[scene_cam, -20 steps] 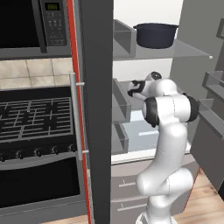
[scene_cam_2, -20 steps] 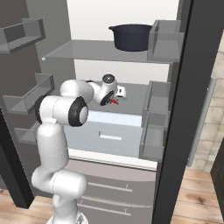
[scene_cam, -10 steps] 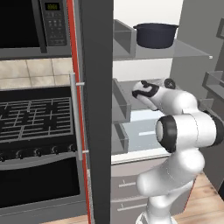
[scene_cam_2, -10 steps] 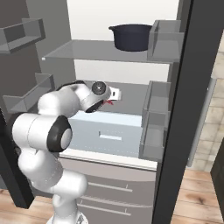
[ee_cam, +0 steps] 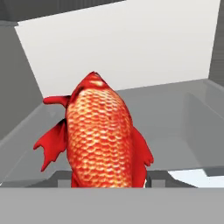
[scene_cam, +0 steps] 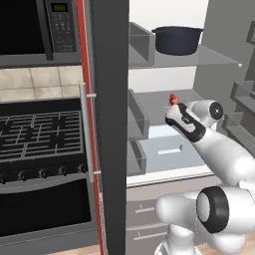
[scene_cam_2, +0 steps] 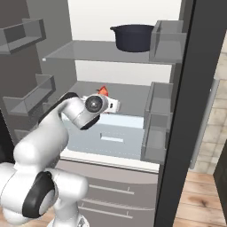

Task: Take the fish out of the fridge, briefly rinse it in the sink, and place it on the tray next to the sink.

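- The fridge (scene_cam: 112, 124) stands open, its white inside and glass shelves showing from both base cameras.
- The gripper (scene_cam: 173, 105) is reached in over the middle shelf (scene_cam_2: 128, 93), just above the pale drawer (scene_cam_2: 113, 135).
- The fish (ee_cam: 101, 135) stands between the gripper's two fingers; the hand camera shows its scaled red-orange body rising from between the dark finger tips, with the fins spread to either side.
- From the left base camera only a small red tip of the fish (scene_cam: 173, 98) shows above the hand; from the right base camera a red bit (scene_cam_2: 103, 91) shows behind the wrist.
- The jaws are narrowed onto the fish; whether it is lifted clear of the shelf or resting on it is hard to tell, though it looks raised.
- A dark pot (scene_cam: 178, 40) sits on the top shelf, well above the gripper.
- Grey door bins (scene_cam_2: 157, 133) hang on the open fridge door to the right of the shelves.
- To the left of the fridge are a black oven (scene_cam: 42, 149) and a microwave (scene_cam: 35, 27) above it, with tiled wall between them.
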Robot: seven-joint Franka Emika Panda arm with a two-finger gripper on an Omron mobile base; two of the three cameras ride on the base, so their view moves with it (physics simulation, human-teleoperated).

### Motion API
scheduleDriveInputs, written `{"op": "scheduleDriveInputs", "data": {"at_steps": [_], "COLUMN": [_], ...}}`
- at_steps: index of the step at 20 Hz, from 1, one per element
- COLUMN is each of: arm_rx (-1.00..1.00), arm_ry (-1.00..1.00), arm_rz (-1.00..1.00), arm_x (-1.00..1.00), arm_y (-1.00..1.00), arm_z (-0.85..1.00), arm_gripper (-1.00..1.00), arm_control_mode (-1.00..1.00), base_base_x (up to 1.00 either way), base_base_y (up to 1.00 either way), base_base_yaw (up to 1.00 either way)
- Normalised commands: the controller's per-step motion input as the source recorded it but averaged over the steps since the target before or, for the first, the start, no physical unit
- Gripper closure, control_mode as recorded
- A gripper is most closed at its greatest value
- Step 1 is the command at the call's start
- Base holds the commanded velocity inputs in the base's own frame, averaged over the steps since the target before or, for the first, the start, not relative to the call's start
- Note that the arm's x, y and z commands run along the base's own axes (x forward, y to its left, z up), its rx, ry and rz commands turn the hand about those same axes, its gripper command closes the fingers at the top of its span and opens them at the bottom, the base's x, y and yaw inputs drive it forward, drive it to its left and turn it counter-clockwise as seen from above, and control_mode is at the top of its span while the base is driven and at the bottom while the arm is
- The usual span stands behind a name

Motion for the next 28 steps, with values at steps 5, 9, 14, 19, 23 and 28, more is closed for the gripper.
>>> {"op": "scheduleDriveInputs", "data": {"at_steps": [5,9,14,19,23,28], "arm_rx": [0.02,0.00,0.00,0.00,0.00,0.00], "arm_ry": [0.28,0.25,0.17,0.03,0.00,0.00], "arm_rz": [-0.08,-0.11,-0.11,-0.05,0.00,0.00], "arm_x": [-1.00,-1.00,-1.00,-0.94,0.00,-0.04], "arm_y": [0.00,0.00,-0.06,-0.05,0.00,0.02], "arm_z": [0.92,0.83,0.44,0.07,0.00,0.00], "arm_gripper": [1.00,1.00,1.00,1.00,1.00,1.00], "arm_control_mode": [-1.00,-1.00,-1.00,-1.00,-1.00,-1.00], "base_base_x": [0.00,0.00,0.00,0.00,0.00,0.00], "base_base_y": [0.00,0.00,0.00,0.00,0.00,0.00], "base_base_yaw": [0.00,0.00,0.00,0.00,0.00,0.00]}}
